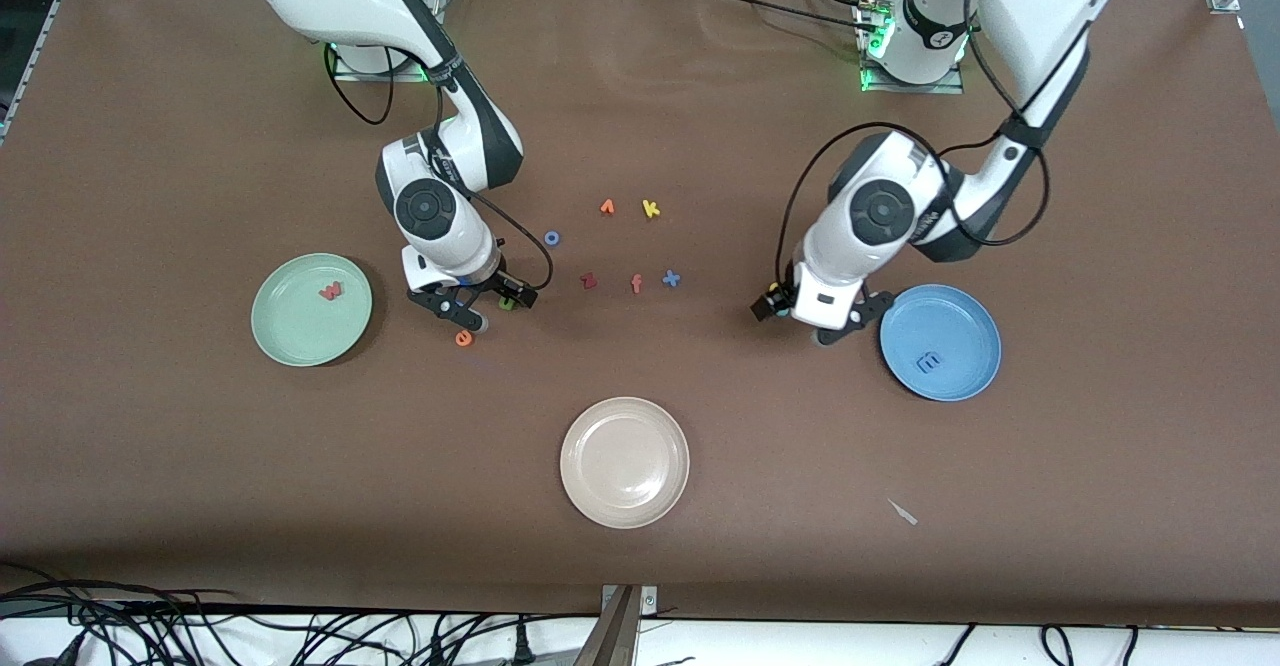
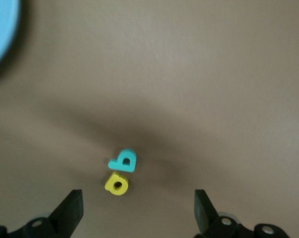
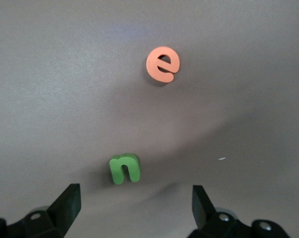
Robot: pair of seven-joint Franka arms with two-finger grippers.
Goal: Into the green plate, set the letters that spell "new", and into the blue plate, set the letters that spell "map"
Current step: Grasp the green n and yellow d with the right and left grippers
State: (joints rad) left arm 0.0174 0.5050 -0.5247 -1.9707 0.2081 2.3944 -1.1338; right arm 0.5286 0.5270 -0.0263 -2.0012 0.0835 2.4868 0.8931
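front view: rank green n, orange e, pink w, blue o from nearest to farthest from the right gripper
1. green n, under the right gripper.
2. orange e, just nearer the camera.
3. blue o, toward the bases.
4. pink w, in the green plate.

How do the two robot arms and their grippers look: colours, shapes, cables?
Both arms have glossy white rounded shells with dark grey joints and round caps. A black cable loops along each. The left gripper and right gripper have black fingers with wedge-shaped tips. Green lights glow at both bases.

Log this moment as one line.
green plate: w in | blue plate: m in | right gripper open over n | left gripper open over a, p
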